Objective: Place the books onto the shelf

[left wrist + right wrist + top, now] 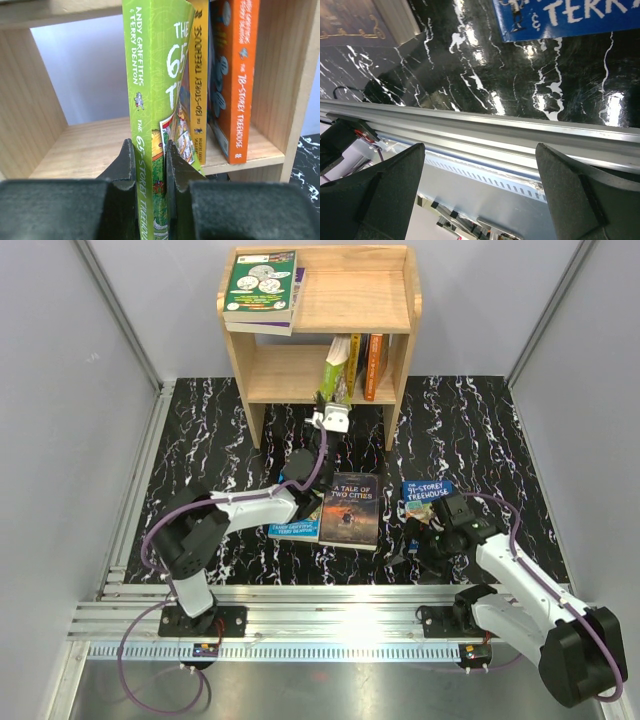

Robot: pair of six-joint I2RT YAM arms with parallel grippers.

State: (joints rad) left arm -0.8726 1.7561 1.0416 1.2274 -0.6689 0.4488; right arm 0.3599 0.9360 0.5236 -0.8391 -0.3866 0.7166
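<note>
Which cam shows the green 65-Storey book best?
Left wrist: 65-Storey book stands mid-frame, spine readable, clamped in the left tool. Top external shows it small at the lower tier of the shelf. Right wrist misses it.

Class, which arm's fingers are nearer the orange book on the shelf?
Left. The left fingers grip a green book just left of the orange book; the right fingers hang open by the table's near edge, far off.

The left arm (250, 505) and right arm (520, 575) share white links, black joints, purple cables (147, 537), black fingers (385, 195).
</note>
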